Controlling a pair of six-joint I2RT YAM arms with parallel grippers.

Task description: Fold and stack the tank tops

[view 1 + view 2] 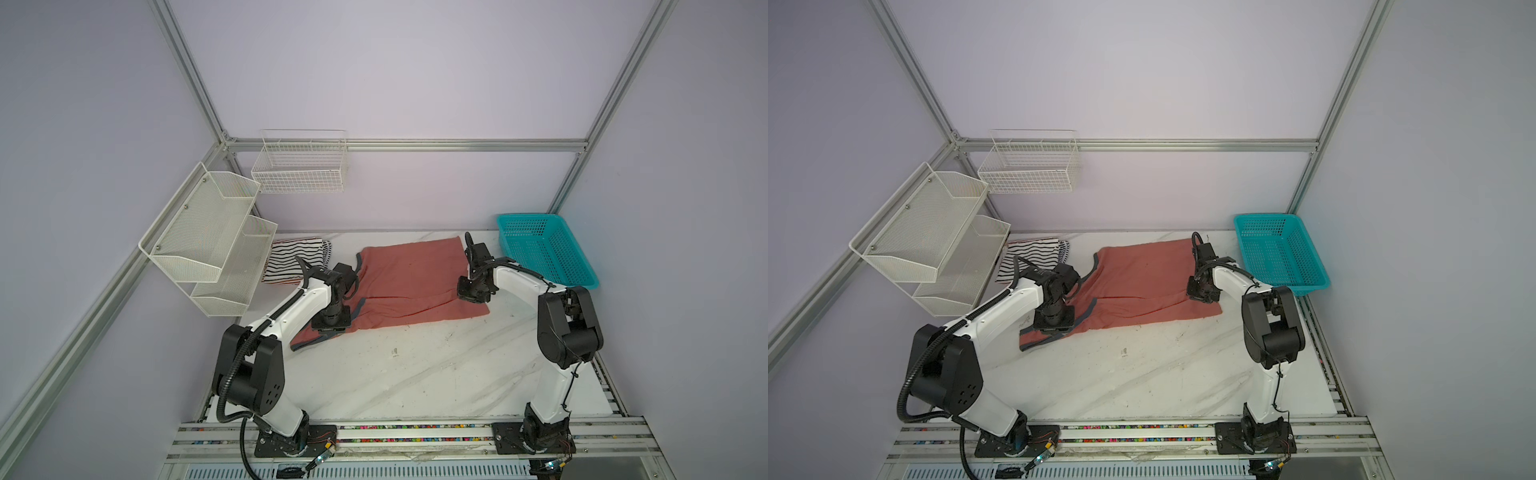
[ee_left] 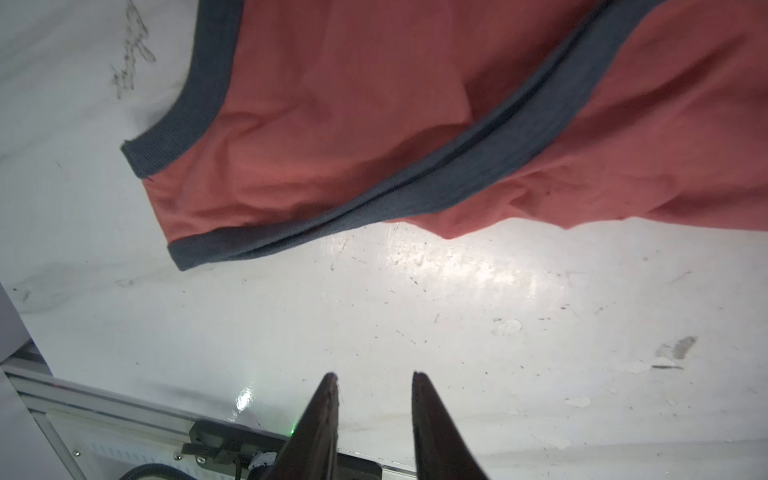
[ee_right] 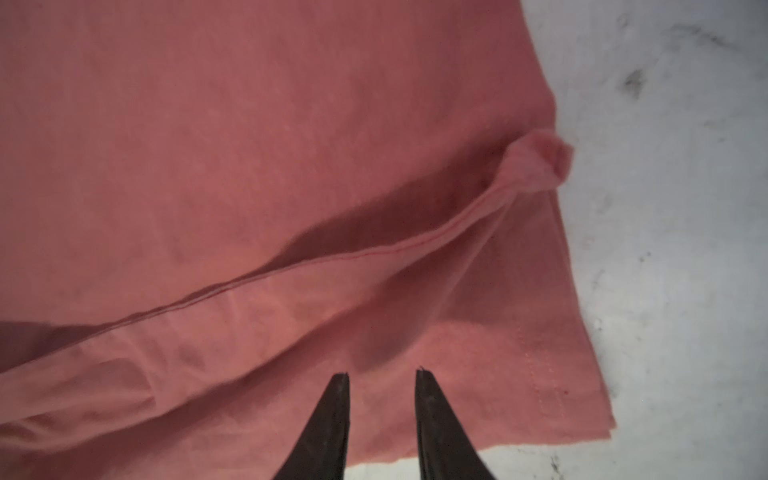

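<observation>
The striped tank top [image 1: 291, 259] lies folded at the worktop's [image 1: 415, 374] back left corner; the salmon tank top [image 1: 415, 282], mid-back, looks half folded, unstacked; left gripper [image 2: 374, 374] and right gripper [image 3: 382, 372] hover at its ends, jaws apart, empty

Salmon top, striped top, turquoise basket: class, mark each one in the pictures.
salmon top [image 1: 415, 272]: in a top view, on its flat middle panel.
striped top [image 1: 291, 259]: in a top view, on its folded upper face.
basket [image 1: 544, 253]: in a top view, on its bare floor.
</observation>
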